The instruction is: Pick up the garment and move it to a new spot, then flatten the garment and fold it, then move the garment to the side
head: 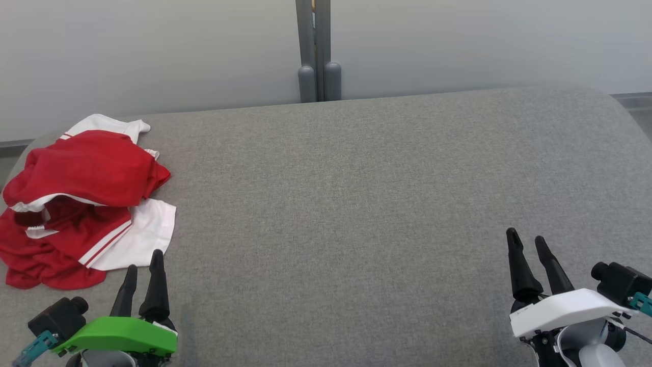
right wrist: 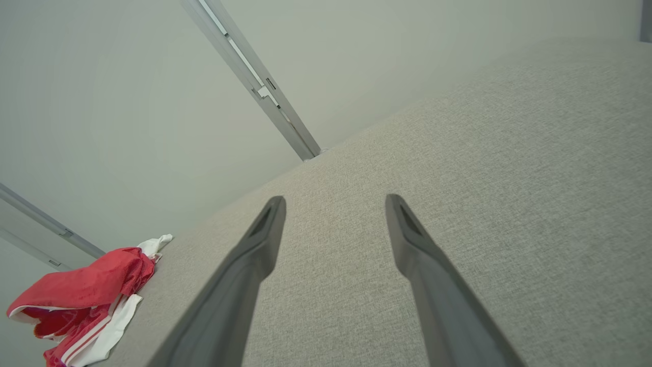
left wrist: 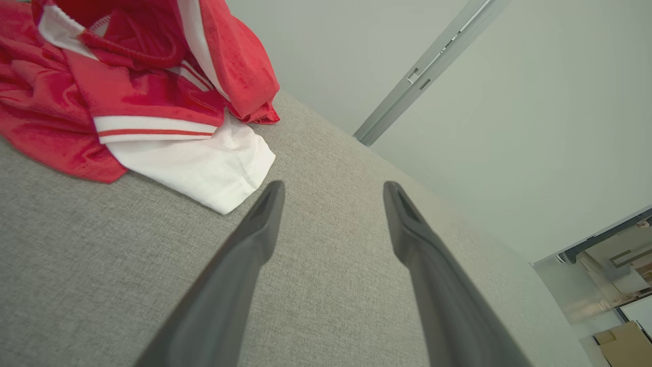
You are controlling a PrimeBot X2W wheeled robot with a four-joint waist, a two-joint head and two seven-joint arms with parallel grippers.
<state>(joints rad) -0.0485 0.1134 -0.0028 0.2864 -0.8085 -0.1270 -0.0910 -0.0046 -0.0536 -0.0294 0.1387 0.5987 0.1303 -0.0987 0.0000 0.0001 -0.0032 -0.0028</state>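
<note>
The garment (head: 86, 196) is a crumpled red shirt with white sleeves and red-white stripe trim, bunched at the far left of the grey table (head: 356, 204). My left gripper (head: 144, 264) stands open at the lower left, its tips just short of the garment's white sleeve. In the left wrist view the garment (left wrist: 142, 97) lies up and left of the open left gripper (left wrist: 333, 191), the sleeve hem close to the left finger (left wrist: 254, 239). At the lower right my right gripper (head: 527, 239) is open and empty. The right wrist view has the right gripper (right wrist: 335, 201) over bare cloth and the garment (right wrist: 86, 295) far off at the lower left.
A pale wall runs behind the table, with a grey post (head: 318, 56) at its middle. The table's far corners are rounded, and its left edge lies right beside the garment. Wide bare grey cloth stretches from the garment to the right gripper.
</note>
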